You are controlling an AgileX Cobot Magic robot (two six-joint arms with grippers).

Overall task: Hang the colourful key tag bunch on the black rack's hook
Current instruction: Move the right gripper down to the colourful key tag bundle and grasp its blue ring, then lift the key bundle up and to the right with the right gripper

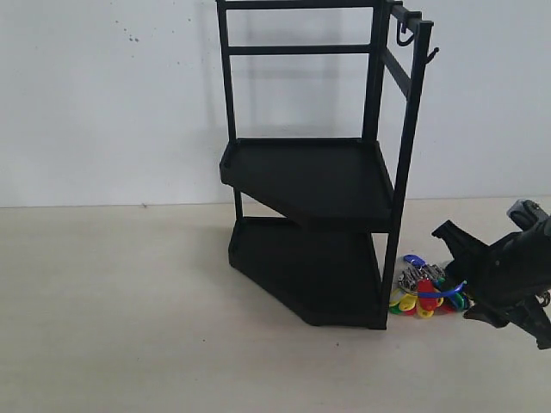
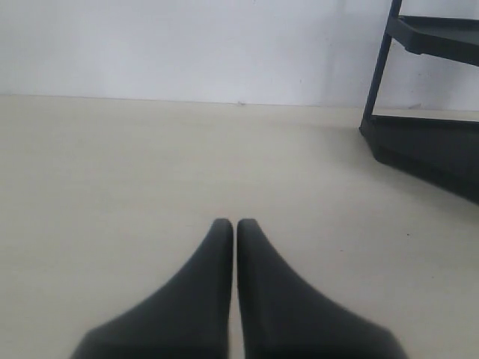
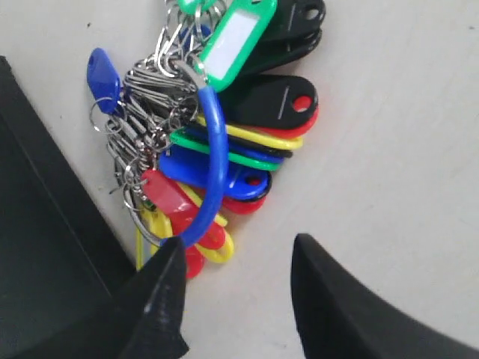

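Here's the tall black metal two-shelf corner rack (image 1: 310, 176) standing on the pale tabletop (image 1: 129, 310), against a white wall. Its top crossbar is cut off by the upper edge of the exterior view. High on the right-hand upright post, the tiny black upturned hook (image 1: 433, 54) juts out sideways with nothing on it. A small J-shaped hook (image 1: 402, 36) dangles under the top rail beside it.

Down at the foot of that same post lies the colourful key tag bunch (image 1: 424, 292): red, yellow, green and blue plastic tags on a tangle of metal rings, flat on the table just beside the rack's lower tray. The wrist camera shows it better: the bunch (image 3: 224, 142) is fanned out, and its blue loop strap (image 3: 213, 164) curves down towards one finger (image 3: 161, 299). The strap's end slips behind that fingertip, so whether they touch is hard to say.

The right gripper (image 1: 454, 274) comes in low from the right, its arm cut off at the frame edge. Its jaws (image 3: 238, 247) are partly open with only bare table between them.

The left gripper (image 2: 233, 224) doesn't show in the exterior view. Its own camera shows the fingers pressed together, nothing between them, over empty table (image 2: 112, 172), with a corner of the rack (image 2: 426, 149) off to one side.
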